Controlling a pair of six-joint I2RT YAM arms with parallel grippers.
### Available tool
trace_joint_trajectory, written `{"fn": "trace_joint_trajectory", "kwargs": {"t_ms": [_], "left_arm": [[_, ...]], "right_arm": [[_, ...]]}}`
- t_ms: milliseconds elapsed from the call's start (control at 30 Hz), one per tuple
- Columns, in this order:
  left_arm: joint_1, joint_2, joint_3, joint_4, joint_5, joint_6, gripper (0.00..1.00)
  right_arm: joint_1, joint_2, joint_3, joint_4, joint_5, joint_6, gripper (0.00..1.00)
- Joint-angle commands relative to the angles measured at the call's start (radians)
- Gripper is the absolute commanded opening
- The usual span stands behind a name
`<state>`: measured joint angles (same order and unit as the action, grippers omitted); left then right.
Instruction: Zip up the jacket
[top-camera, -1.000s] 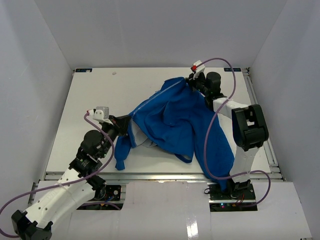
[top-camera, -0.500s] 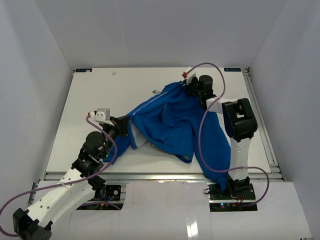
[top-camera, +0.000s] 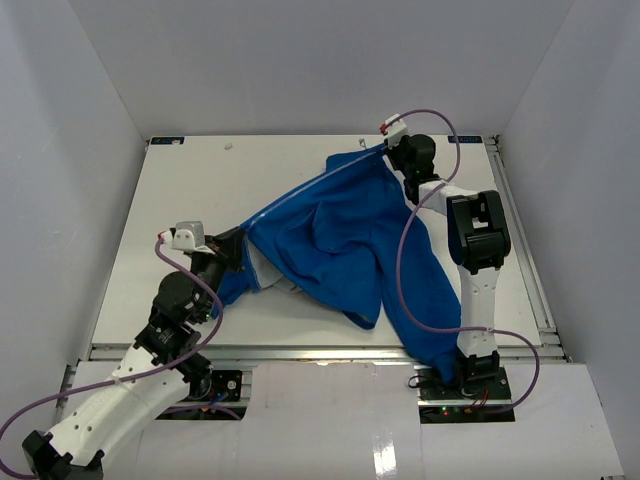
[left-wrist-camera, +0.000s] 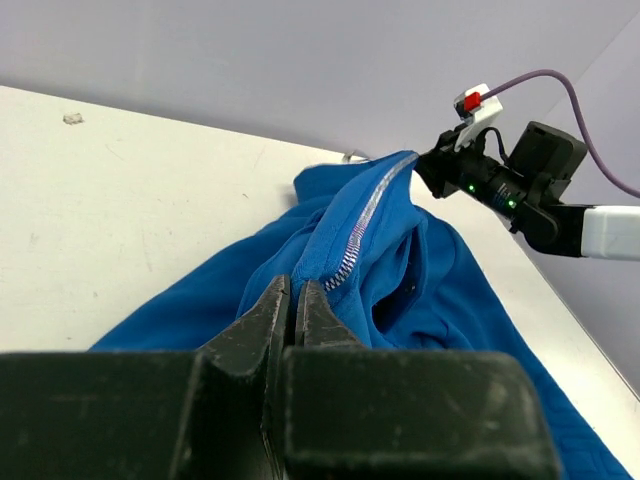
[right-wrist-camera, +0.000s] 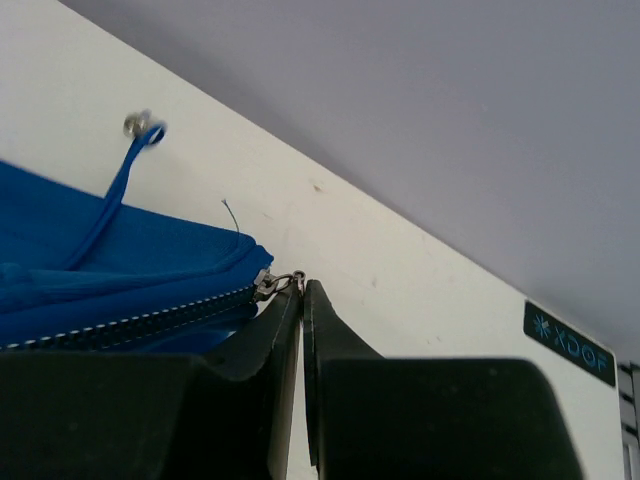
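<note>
The royal-blue jacket (top-camera: 350, 240) lies stretched across the white table. Its pale zipper (top-camera: 310, 190) runs taut between my two grippers. My left gripper (top-camera: 236, 243) is shut on the jacket's hem at the zipper's lower end, seen in the left wrist view (left-wrist-camera: 295, 290) with the zipper (left-wrist-camera: 360, 225) leading away. My right gripper (top-camera: 388, 152) is at the far end by the collar. In the right wrist view it (right-wrist-camera: 302, 290) is shut on the metal zipper pull (right-wrist-camera: 292, 280), next to the slider (right-wrist-camera: 263, 284). A blue drawstring (right-wrist-camera: 118, 185) with a metal tip trails on the table.
The white table (top-camera: 200, 180) is walled in by grey panels on three sides. A metal rail (top-camera: 530, 270) runs along its right edge. The right arm's purple cable (top-camera: 405, 260) hangs over the jacket. A small speck (top-camera: 229, 146) lies at the far left.
The right gripper has shifted slightly left and then back to the right with the zipper pull. The left gripper has drawn back to the left. The zipper line is now straight and taut.
</note>
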<state>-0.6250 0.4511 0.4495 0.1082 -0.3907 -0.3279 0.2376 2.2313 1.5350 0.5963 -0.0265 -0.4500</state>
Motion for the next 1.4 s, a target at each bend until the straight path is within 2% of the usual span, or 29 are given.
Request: {"fn": "trace_joint_trajectory", "kwargs": {"t_ms": [0,133,267,433,533,733,833,933,1000,1133,1200,1267,1367], "left_arm": [[0.013,0.031,0.048,0.120,-0.117,0.041,0.00],[0.015,0.115,0.047,0.159,-0.105,0.049,0.00],[0.029,0.183,0.023,0.196,-0.137,0.055,0.00],[0.120,0.295,0.056,0.206,-0.087,0.081,0.00],[0.155,0.375,0.087,0.193,-0.074,0.099,0.00],[0.221,0.402,0.019,0.208,-0.068,0.037,0.00],[0.237,0.420,-0.050,0.227,-0.039,-0.010,0.00],[0.236,0.412,-0.165,0.372,0.123,-0.135,0.00],[0.225,0.437,-0.267,0.449,0.164,-0.181,0.00],[0.207,0.533,-0.313,0.567,0.230,-0.167,0.00],[0.191,0.583,-0.363,0.709,0.294,-0.168,0.00],[0.172,0.613,-0.381,0.775,0.340,-0.167,0.00],[0.152,0.719,-0.375,0.914,0.499,-0.144,0.00]], "right_arm": [[-0.104,0.025,0.059,-0.013,0.226,-0.021,0.08],[-0.110,0.017,0.076,-0.002,0.222,-0.001,0.08],[-0.135,0.049,0.153,-0.063,0.230,0.023,0.08],[-0.169,0.065,0.206,-0.128,0.278,0.098,0.08],[-0.173,0.052,0.184,-0.116,0.295,0.117,0.08],[-0.173,0.036,0.157,-0.129,0.295,0.155,0.08],[-0.173,0.029,0.146,-0.135,0.239,0.161,0.08],[-0.167,0.023,0.140,-0.106,0.158,0.168,0.08],[-0.154,0.039,0.183,-0.106,0.112,0.146,0.08],[-0.132,0.077,0.267,-0.139,0.032,0.119,0.08],[-0.122,0.103,0.325,-0.151,-0.016,0.103,0.08],[-0.110,0.117,0.356,-0.160,-0.028,0.086,0.08],[-0.093,0.144,0.398,-0.132,-0.071,0.050,0.08]]}}
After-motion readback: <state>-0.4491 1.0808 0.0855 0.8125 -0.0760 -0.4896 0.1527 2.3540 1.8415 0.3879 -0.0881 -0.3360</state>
